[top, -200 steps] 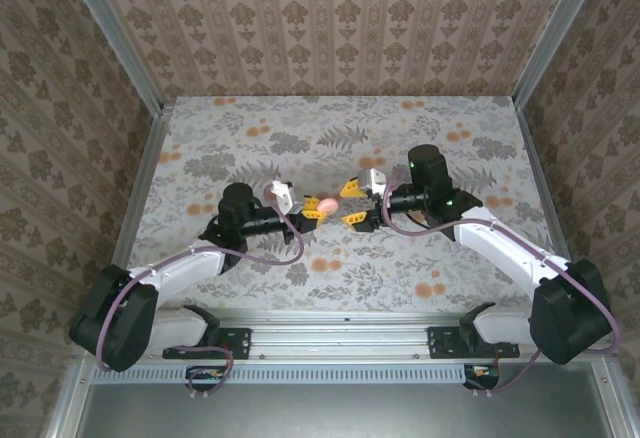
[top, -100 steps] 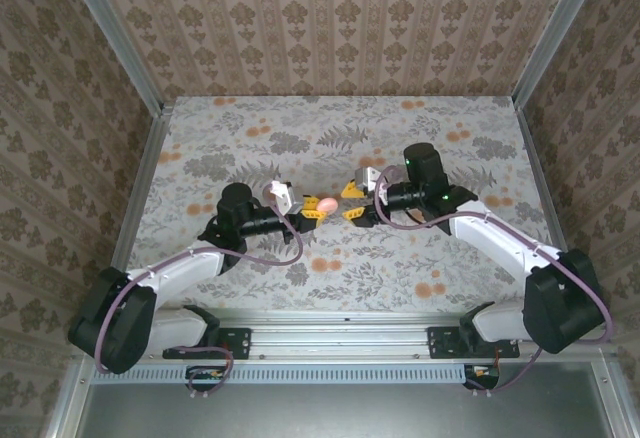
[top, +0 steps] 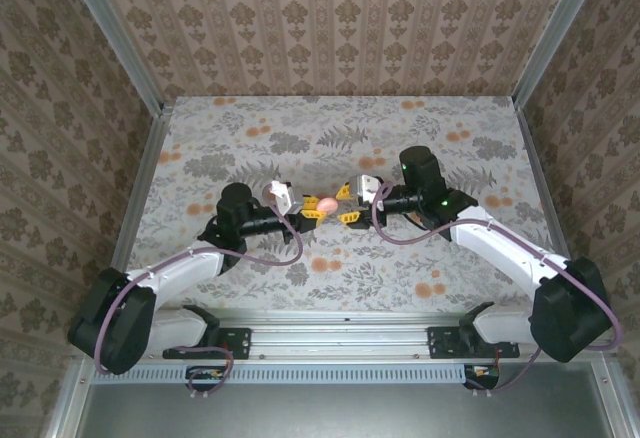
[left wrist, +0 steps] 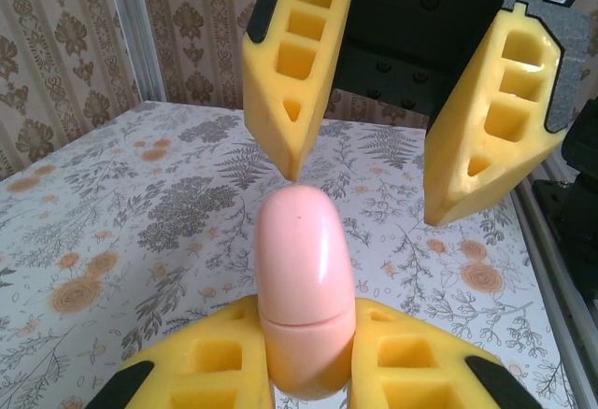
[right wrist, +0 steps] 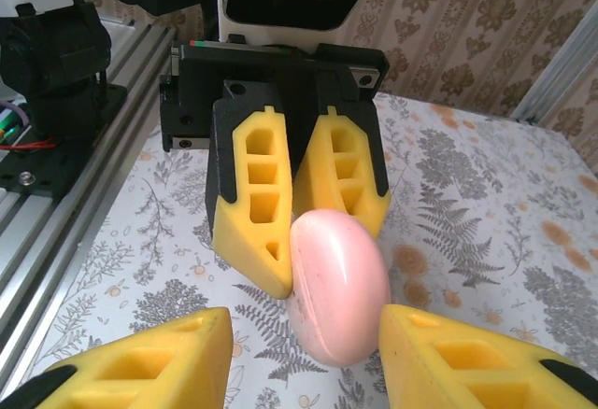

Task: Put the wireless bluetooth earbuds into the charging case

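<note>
Small glossy pale-pink plastic clamshell charging case (left wrist: 301, 269) pinched by left hand (top: 311, 213) above floral surface (left wrist: 140, 194), right hand (right wrist: 304, 334) half-open around its free end; likely light, rigid, slippery, so grip across the lid's rim, gently.

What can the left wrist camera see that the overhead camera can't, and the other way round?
Left wrist camera: a seam line across the pink charging case, and hollow cells in the yellow fingers. Overhead camera: the left arm and right arm end to end, the rail they bolt to, the wallpapered walls. Both: the left claw shut on the case, the right claw open close to it.
</note>
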